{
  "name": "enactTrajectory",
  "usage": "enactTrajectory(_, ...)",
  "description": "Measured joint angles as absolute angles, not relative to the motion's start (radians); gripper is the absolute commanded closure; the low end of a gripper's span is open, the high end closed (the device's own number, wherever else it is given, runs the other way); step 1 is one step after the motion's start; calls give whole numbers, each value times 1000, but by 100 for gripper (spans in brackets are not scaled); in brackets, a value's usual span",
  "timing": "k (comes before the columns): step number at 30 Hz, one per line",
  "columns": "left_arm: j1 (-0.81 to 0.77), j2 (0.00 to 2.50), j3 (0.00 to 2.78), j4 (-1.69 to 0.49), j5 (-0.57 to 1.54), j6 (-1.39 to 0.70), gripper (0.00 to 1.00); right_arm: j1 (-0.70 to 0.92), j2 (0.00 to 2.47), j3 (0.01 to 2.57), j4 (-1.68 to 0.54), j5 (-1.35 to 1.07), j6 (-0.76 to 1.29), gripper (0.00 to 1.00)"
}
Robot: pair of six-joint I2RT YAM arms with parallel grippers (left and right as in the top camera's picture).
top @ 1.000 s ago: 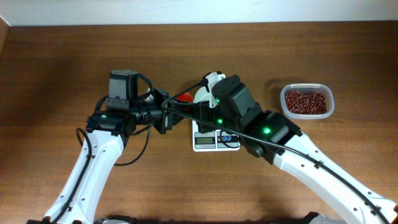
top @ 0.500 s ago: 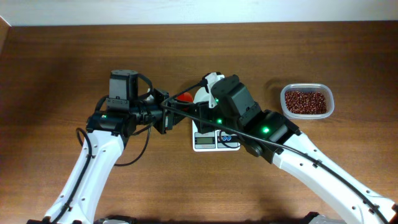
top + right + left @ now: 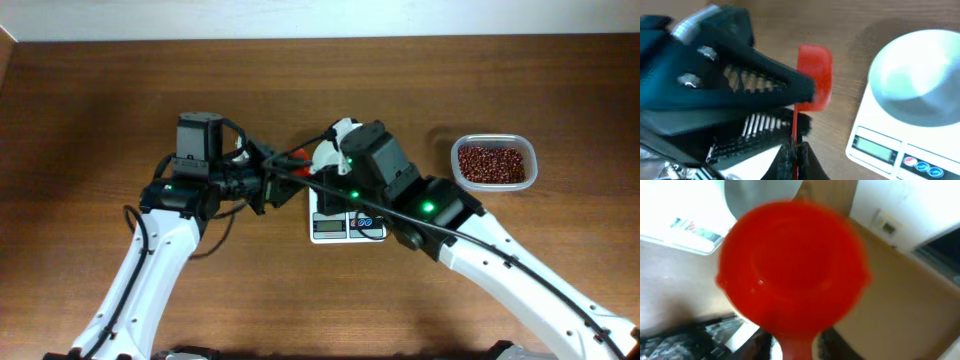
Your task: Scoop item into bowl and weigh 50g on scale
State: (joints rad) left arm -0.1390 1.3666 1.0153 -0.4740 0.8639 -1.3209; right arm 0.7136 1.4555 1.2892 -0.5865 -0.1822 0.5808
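Note:
A red scoop (image 3: 297,154) hangs between both grippers just left of the white bowl (image 3: 330,152), which stands on the white scale (image 3: 345,228). My right gripper (image 3: 794,155) is shut on the scoop's thin handle. In the right wrist view the scoop (image 3: 815,75) is edge-on, beside the bowl (image 3: 920,70) and the scale (image 3: 880,145). My left gripper (image 3: 270,180) is at the scoop with its fingers apart on either side of the handle. In the left wrist view the scoop (image 3: 792,265) fills the frame and looks empty. The reddish-brown beans (image 3: 490,162) lie far right.
The beans sit in a clear plastic tub (image 3: 527,170) at the right of the brown wooden table (image 3: 100,90). Both arms meet over the table's middle, the right wrist above the scale. A white wall strip runs along the far edge.
The left gripper's fingers have parted around the scoop handle and the scoop has shifted slightly. The right gripper has just closed on the handle. Bowl, scale and tub have not moved.

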Motion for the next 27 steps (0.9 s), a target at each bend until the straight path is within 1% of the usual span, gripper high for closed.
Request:
enactTrajectory(1,-141,1367,1015,-446,855,-1217,5,685,1460,1322,-665,-186,557,96)
enactTrajectory(2,-141,1367,1015,-400,836,-1107,1,660,1463,1354,-712,-194,542,96)
enactTrajectory(3,-139,1367,1011,-342,829,-994,1,627,1467,1414,-813,-201,515,96)
enactTrajectory(4,-139,1367,1011,-313,826,-923,1,603,1473,1468,-901,-204,490,96)
enactTrajectory(5,-139,1367,1013,-292,824,-809,1,543,1474,1566,-1021,-207,440,96)
enactTrajectory(6,-139,1367,1015,-294,822,-740,1,513,1475,1613,-1077,-208,420,96)
enactTrajectory(7,-139,1367,1034,-339,818,-688,1,416,1475,1713,-1195,-211,365,96)
enactTrajectory(8,-139,1367,1074,-413,805,-602,1,359,1472,1756,-1226,-205,343,96)
enactTrajectory(10,-139,1368,1240,-696,677,-475,1,191,1497,1876,-1407,-202,262,96)
enactTrajectory(12,-139,1368,1369,-850,515,-379,1,67,1571,1948,-1518,-161,194,96)
enactTrajectory(15,-142,1365,1418,-930,344,-312,1,-52,1765,1960,-1520,-115,77,96)
enactTrajectory(18,-201,1396,1418,-954,238,-284,1,-88,1913,1960,-1495,-65,-15,96)
enactTrajectory(20,-284,1435,1418,-955,147,-269,1,-92,1974,1960,-1491,6,-49,96)
enactTrajectory(23,-347,1488,1418,-955,76,-260,1,-93,2016,1960,-1498,43,-83,96)
enactTrajectory(27,-375,1591,1418,-968,46,-253,1,-109,2040,1929,-1496,53,-89,96)
